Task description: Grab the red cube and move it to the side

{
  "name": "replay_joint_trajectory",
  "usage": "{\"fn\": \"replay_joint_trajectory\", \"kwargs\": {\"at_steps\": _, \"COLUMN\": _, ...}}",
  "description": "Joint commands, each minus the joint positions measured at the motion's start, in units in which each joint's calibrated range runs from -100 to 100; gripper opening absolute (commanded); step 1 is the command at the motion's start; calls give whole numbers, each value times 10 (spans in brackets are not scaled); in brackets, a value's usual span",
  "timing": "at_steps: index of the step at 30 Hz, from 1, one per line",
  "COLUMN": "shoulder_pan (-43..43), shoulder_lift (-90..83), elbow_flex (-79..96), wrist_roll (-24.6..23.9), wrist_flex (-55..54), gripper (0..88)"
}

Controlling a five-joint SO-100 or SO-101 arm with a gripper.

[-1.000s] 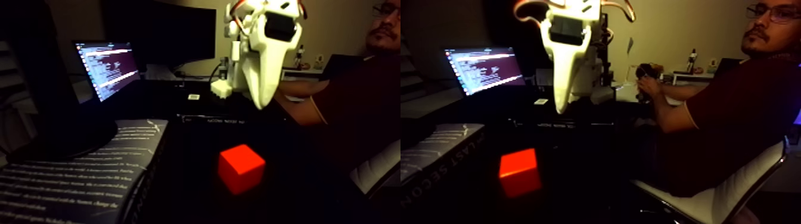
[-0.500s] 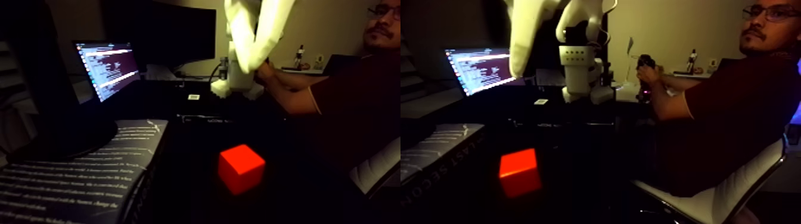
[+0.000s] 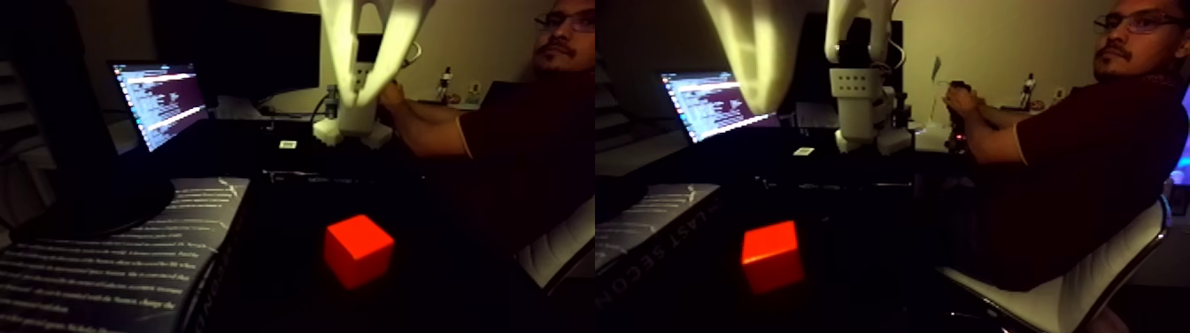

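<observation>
My white plastic pincer point(image 3: 367, 75) hangs high at the top of the fixed view, its two pale fingers closed together at the tips and nothing held. It points downward, well above and behind the small bright red-orange cube point(image 3: 357, 250), which sits alone on the dark table point(image 3: 425, 292) near the middle of the left half of the picture, one corner turned toward the camera. I judge the task barely begun: the cube is untouched, so the descent, the grasp, the lift and the shift to the side are all left to do. The space directly between my fingers and the cube looks free, so nothing seems to block a straight drop. Off to the left of the cube lies a dark book with lines of pale printed text point(image 3: 115, 257), its edge near enough that a move to that side could bump it; the right side shows another pale-edged object point(image 3: 558, 252) that I cannot identify in the dim light. Further back stand an open laptop with a lit screen point(image 3: 159, 102), my white base point(image 3: 354, 128), and a person in a dark red shirt point(image 3: 522, 159) whose hand reaches toward something beside the base.
</observation>
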Motion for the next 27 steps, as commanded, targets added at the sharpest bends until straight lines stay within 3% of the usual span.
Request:
{"fn": "replay_joint_trajectory", "kwargs": {"at_steps": 1, "shoulder_pan": 2, "shoulder_lift": 33, "elbow_flex": -15, "wrist_roll": 7, "wrist_flex": 7, "gripper": 15}}
{"fn": "replay_joint_trajectory", "kwargs": {"at_steps": 11, "shoulder_pan": -3, "shoulder_lift": 61, "elbow_flex": -69, "wrist_roll": -24, "wrist_flex": -26, "gripper": 18}}
{"fn": "replay_joint_trajectory", "kwargs": {"at_steps": 19, "shoulder_pan": -3, "shoulder_lift": 74, "elbow_flex": -51, "wrist_roll": -25, "wrist_flex": -55, "gripper": 259}}
{"fn": "replay_joint_trajectory", "kwargs": {"at_steps": 27, "shoulder_pan": -2, "shoulder_lift": 113, "elbow_flex": -50, "wrist_roll": -25, "wrist_flex": -76, "gripper": 348}}
